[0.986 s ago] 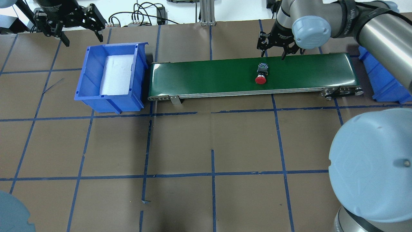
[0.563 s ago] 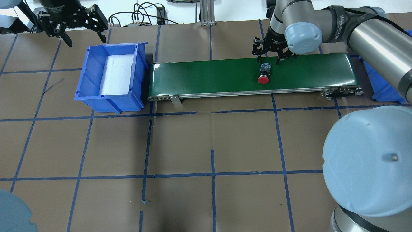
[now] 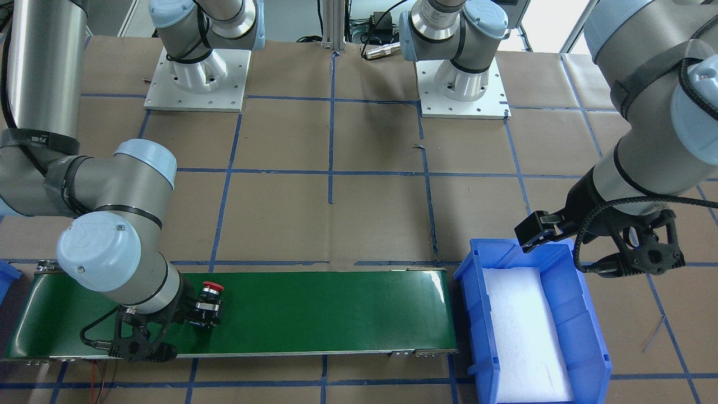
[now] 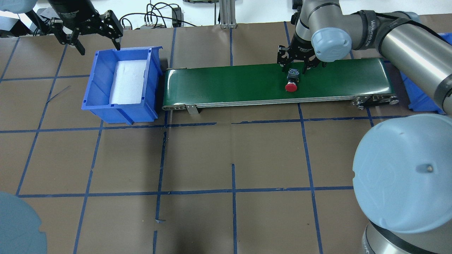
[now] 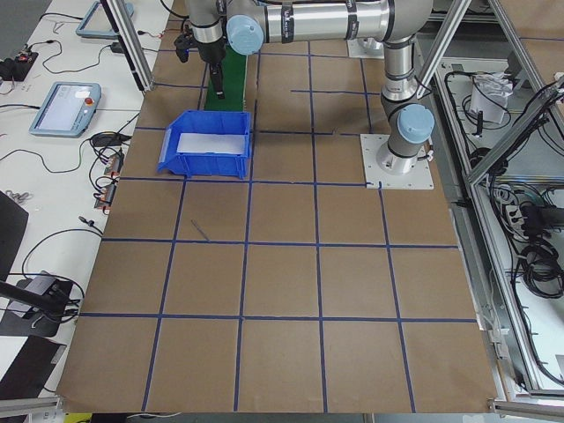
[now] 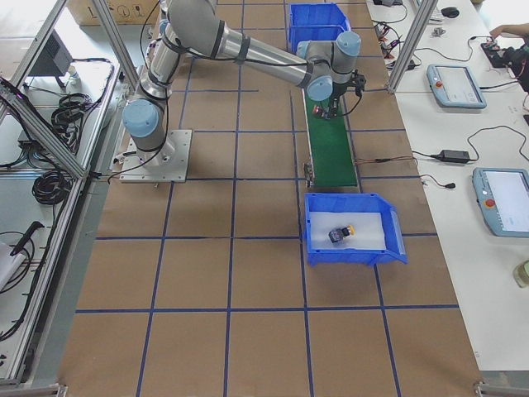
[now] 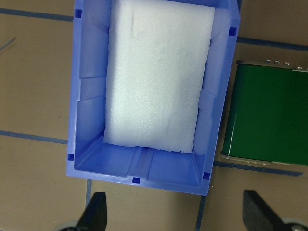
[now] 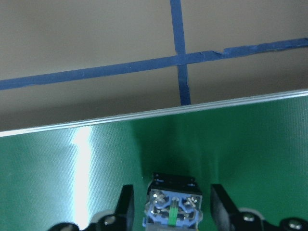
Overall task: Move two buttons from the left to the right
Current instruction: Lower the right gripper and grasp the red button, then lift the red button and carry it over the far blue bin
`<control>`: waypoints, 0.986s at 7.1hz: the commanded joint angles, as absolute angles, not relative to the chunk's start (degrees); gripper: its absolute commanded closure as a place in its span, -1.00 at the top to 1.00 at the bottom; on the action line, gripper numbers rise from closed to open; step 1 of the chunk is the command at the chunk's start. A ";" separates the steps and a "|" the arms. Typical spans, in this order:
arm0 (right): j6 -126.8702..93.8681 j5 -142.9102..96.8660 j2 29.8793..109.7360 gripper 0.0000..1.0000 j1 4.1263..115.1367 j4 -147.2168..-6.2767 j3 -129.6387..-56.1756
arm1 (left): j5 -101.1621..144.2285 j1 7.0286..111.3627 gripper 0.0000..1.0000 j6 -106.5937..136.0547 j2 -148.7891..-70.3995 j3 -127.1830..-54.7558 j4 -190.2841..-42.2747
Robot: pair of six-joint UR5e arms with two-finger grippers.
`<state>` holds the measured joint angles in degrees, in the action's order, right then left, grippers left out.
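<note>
Front-facing view: the right gripper (image 3: 205, 314) is low over the green belt (image 3: 336, 314). The red button (image 3: 212, 288) lies on its side under it, cap poking out clear of the fingers.

Overhead view: the left gripper (image 4: 100, 48) hangs spread wide above the far rim of a blue bin (image 4: 122, 112), well away from the work. The white lettering on the right arm's black strap (image 4: 375, 22) is partly readable.

Right side view: a yellow button (image 6: 341, 234) lies in a second blue bin (image 6: 351, 258), beyond the belt end from the right gripper.

Left wrist view: only white foam (image 7: 159, 77) shows in the bin ahead of the open fingers.

Right wrist view: the fingers (image 8: 126, 204) stand apart, the button's grey block between them with a gap on each side. For a good grip, it should probably stay centred, close on the flat block rather than the round cap, then lift straight up. I can read no marking on the block.
</note>
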<state>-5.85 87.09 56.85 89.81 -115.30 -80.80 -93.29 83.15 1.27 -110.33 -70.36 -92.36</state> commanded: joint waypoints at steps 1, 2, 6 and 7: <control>-2.38 86.66 56.95 -0.73 88.43 -115.05 -80.69 | -93.25 83.06 1.00 1.58 -110.30 -70.57 -92.64; -0.89 86.40 57.04 -0.85 87.55 -114.53 -79.81 | -93.16 83.06 1.00 1.58 -110.30 -70.84 -92.64; 25.51 87.10 58.53 -0.85 73.43 -98.74 -68.84 | -93.51 82.88 1.00 -0.88 -110.74 -70.66 -91.84; 31.75 87.19 59.23 -0.85 69.39 -97.92 -68.21 | -93.52 82.79 1.00 -0.62 -110.74 -70.58 -91.76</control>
